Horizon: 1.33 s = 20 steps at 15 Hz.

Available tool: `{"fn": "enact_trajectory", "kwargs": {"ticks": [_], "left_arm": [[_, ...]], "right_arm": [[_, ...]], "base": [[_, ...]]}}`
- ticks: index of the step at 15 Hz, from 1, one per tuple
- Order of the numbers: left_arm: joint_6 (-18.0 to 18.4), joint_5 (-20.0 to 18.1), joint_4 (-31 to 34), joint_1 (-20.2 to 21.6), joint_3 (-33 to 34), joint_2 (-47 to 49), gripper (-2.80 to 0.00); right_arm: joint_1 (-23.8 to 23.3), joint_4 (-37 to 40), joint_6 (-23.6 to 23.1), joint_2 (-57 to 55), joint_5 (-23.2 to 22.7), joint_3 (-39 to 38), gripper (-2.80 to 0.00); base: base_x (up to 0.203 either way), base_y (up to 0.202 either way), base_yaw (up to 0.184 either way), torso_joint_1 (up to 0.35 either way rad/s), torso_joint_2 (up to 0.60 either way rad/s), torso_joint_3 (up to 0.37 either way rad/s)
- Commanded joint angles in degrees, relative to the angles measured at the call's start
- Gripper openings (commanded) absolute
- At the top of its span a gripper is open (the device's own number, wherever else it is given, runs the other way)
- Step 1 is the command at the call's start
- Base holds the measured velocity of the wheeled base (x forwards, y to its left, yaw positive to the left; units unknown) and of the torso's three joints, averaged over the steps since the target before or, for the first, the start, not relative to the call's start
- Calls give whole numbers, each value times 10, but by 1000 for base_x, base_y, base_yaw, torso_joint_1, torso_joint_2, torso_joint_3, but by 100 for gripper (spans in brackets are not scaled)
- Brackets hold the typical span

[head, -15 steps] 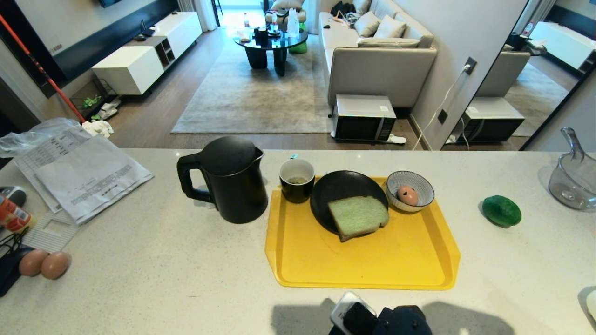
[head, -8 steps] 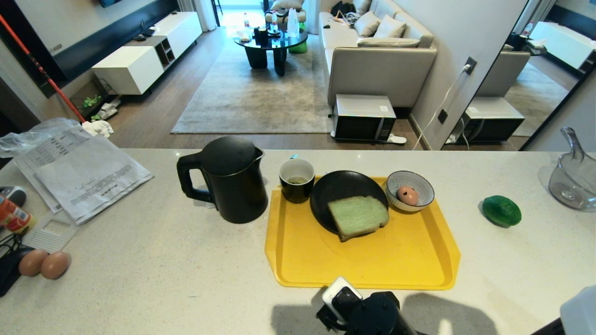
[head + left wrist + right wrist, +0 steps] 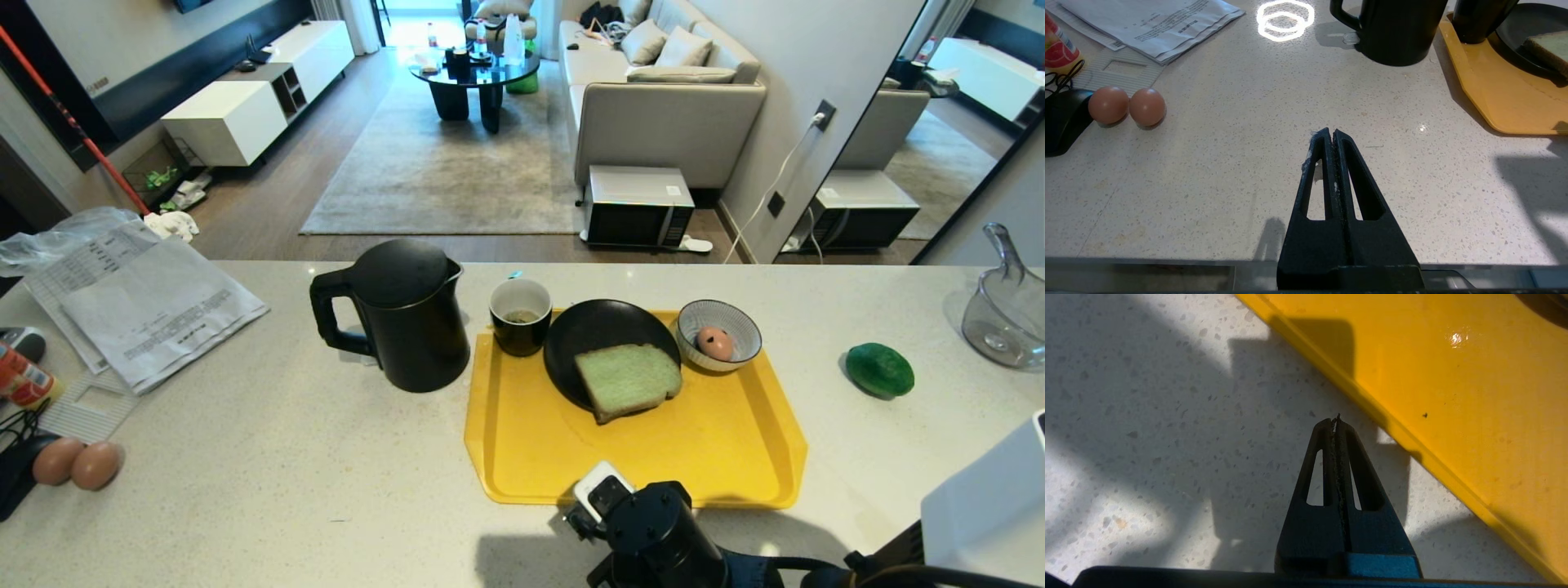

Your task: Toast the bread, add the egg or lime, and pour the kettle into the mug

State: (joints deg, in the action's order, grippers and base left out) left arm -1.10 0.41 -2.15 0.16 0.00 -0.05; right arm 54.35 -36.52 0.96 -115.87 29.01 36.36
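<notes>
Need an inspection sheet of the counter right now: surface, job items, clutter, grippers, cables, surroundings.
Surface: speckled white counter, yellow tray on it.
Job's things: kettle left of tray; mug, bread on black plate, egg in striped bowl, all on tray; lime on counter, right.
Clutter: papers, two brown eggs, clear jug.
Grippers: left gripper shut, empty, over bare counter; right gripper shut, empty, at tray's near edge.
Cables: black cord far left.
Surroundings: sofa, microwave on floor.

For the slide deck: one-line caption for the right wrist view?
Right gripper, shut and empty, over the speckled counter beside the yellow tray edge.
</notes>
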Motion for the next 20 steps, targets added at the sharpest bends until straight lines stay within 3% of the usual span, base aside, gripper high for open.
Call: {"fn": "enact_trajectory", "kwargs": {"ticks": [1,20], "left_arm": [[0,0,-1,0,8,-1,-280],[0,0,-1,0,8,-1,-280]], "right_arm": [[-4,-2,-1,-2,1,5,-280],[-40,-1,-2,-45,-1,37,-280]], "base": [[0,0,0,0,0,0],[0,0,0,0,0,0]]}}
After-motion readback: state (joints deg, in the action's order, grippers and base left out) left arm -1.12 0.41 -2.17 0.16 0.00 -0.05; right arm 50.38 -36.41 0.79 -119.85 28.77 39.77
